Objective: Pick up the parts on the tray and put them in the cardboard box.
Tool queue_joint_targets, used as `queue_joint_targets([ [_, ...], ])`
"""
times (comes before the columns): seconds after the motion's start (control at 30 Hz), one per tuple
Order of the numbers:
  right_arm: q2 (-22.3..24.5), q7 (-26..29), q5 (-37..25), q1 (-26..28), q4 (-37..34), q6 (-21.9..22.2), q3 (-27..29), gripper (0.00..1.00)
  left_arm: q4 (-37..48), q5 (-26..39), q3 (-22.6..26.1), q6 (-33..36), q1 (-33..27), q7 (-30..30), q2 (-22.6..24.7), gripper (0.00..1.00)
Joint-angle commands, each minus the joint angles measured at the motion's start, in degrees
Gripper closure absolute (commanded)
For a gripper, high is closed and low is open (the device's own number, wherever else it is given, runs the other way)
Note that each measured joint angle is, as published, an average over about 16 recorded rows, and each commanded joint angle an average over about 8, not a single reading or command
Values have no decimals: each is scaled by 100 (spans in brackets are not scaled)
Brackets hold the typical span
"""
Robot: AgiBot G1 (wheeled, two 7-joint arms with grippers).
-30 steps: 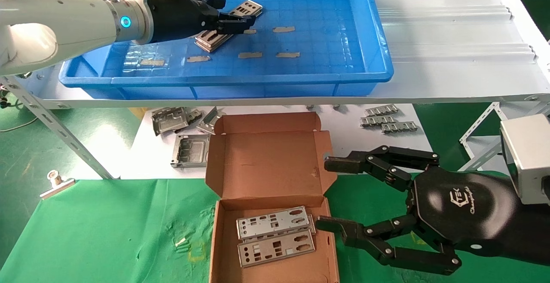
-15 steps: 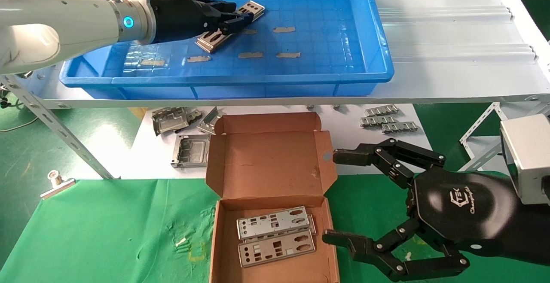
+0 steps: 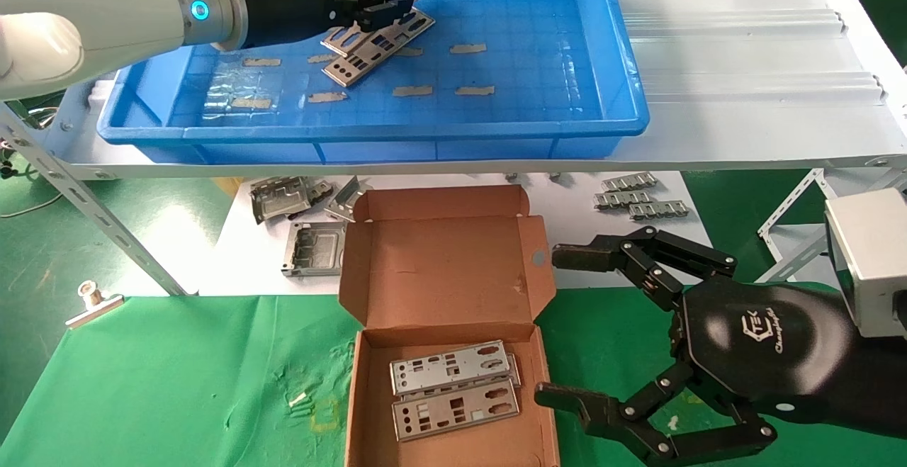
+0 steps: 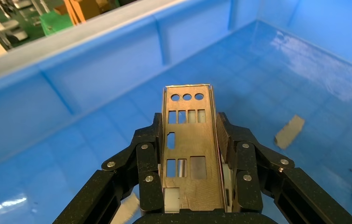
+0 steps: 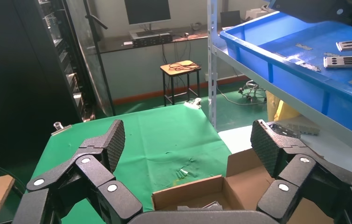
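The work area is arranged on two levels. A white shelf (image 3: 744, 63) on slotted steel angle supports carries the tray (image 3: 623, 63), a large shallow blue plastic bin with a gridded floor, a raised rim and tan tape scraps (image 3: 468, 48) stuck to the floor. Below it, a table is covered partly by a white sheet and partly by a creased green cloth (image 3: 156, 375). In the right wrist view, a room with a green floor, a small wooden stool (image 5: 181, 70) and a monitor (image 5: 147, 11) on a bench is seen behind the table.

The left gripper (image 3: 386, 5) is located above the far left portion of the tray. Its black jointed fingers (image 4: 151, 154) are clamped on the long edges of a held part (image 4: 189, 140), a thin flat silver metal plate with punched round and rectangular cutouts. The plate is raised clear of the tray floor. One further part in the tray (image 3: 379, 40) lies at an angle just below it.

The cardboard box (image 3: 446, 268), brown and corrugated, stands open on the table with its hinged flap lid laid back. At least three parts in the box (image 3: 453, 389) lie flat, overlapping.

The right gripper (image 3: 567, 332) is held just beside the right of the box, its fingers spread wide apart with nothing between them.

Grey square metal frames (image 3: 312, 247) and small ridged strips (image 3: 638, 198) rest on the white sheet.
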Motion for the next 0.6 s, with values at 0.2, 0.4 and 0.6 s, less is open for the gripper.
queue_joint_targets([
  [0.2, 0, 0, 0, 0, 0, 0, 0, 0, 44, -101, -8, 80, -125, 113, -44, 100],
  [0.4, 0, 0, 0, 0, 0, 0, 0, 0, 126, -177, -30, 408, -226, 280, -125, 100],
  [0.6, 0, 0, 0, 0, 0, 0, 0, 0, 170, -262, -62, 1074, -303, 519, -286, 100],
])
